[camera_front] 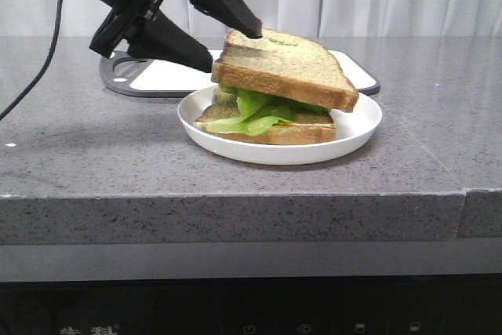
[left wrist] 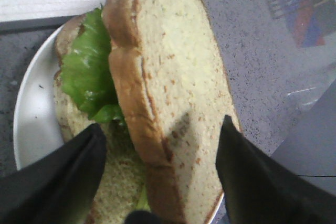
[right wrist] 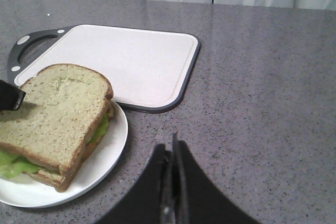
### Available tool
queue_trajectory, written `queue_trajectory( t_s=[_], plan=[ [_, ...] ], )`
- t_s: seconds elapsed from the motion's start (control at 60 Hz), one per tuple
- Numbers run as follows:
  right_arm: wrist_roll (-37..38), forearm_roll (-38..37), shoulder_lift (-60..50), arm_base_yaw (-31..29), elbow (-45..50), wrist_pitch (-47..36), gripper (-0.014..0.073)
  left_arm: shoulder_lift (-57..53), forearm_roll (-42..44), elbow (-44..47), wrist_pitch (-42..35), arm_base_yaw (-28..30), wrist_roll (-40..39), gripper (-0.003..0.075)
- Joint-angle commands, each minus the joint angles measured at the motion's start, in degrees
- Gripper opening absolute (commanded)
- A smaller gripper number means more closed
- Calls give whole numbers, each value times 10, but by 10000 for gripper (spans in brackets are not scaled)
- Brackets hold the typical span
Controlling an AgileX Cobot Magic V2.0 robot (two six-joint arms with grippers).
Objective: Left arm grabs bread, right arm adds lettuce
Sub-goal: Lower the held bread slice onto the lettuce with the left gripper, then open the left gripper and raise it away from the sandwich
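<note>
Looking forward over the table, I see the left arm's gripper (camera_front: 205, 25) at about 10 o'clock from the white plate (camera_front: 357, 127), its wedge fingers spread wide, the upper one touching the top face of the bread (camera_front: 286, 68) near its domed edge and the lower one behind the plate's rim. In the left wrist view the two black fingers (left wrist: 60, 182) stand apart on either side of the slice (left wrist: 173, 87), so I read this claw as open around the bread rather than clamped on it; whether the lower finger touches the crust I cannot tell. The bread lies tilted as the top layer, its near edge resting above the lettuce (camera_front: 255, 111), which sits on the lower slice (camera_front: 298, 132) inside the plate. The ruffled leaf shows at the open side of the stack (left wrist: 89, 66). The right arm's gripper (right wrist: 172, 182) hangs over bare grey counter (right wrist: 262, 103), at about 4 o'clock from the plate (right wrist: 107, 156) in its own view, with its narrow fingers pressed together and holding nothing. A white cutting board (right wrist: 126, 61) with a dark rim lies just behind the plate, at 12 o'clock.
</note>
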Motion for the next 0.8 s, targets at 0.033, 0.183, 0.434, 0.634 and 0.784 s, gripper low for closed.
queue_trajectory(
  t_s=[0.033, 0.183, 0.434, 0.634, 0.784],
  plan=[
    [-4, 7, -1, -3, -15, -34, -61, -30, -21, -21, 9, 11, -2, 487],
    [-4, 7, -1, -3, -15, -34, -61, -65, -10, -21, 9, 45, -2, 486],
    [-4, 7, -1, -3, -15, -33, -61, -125, 32, -21, 10, 76, -2, 250],
    [-4, 7, -1, -3, -15, -30, -61, -133, 49, -21, 15, 76, -2, -21],
    [-8, 7, -1, -3, -15, -28, -61, -156, 119, -21, 5, 76, -2, -21]
  ],
)
